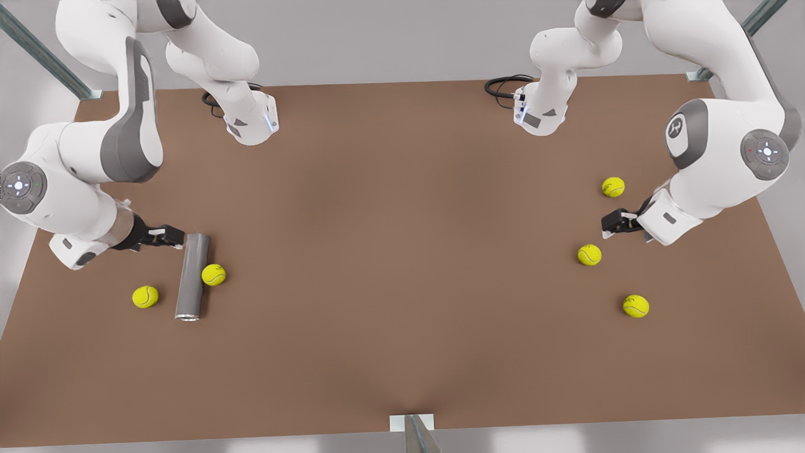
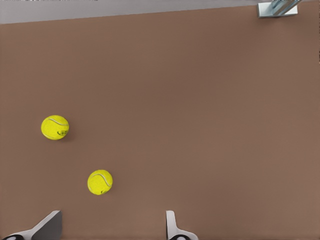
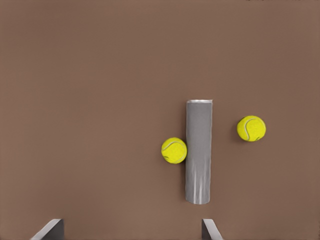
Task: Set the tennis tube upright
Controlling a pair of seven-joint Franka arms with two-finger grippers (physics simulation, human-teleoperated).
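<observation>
The tennis tube (image 1: 190, 277), a slim grey cylinder, lies on its side on the brown table at the front view's left, its hollow end toward the near edge. My right gripper (image 1: 170, 238) hovers just beside the tube's far end, open and holding nothing. From the right wrist view the tube (image 3: 199, 150) lies beyond the open gripper (image 3: 131, 232), with one tennis ball (image 3: 174, 150) touching its side. My left gripper (image 1: 613, 223) waits at the front view's right, open (image 2: 110, 230) and empty.
One yellow ball (image 1: 214, 274) rests against the tube and another (image 1: 145, 296) lies on its other side. Three balls (image 1: 613, 187) (image 1: 589, 255) (image 1: 636, 306) are scattered near the left gripper. A metal bracket (image 1: 412, 423) sits at the table's near edge.
</observation>
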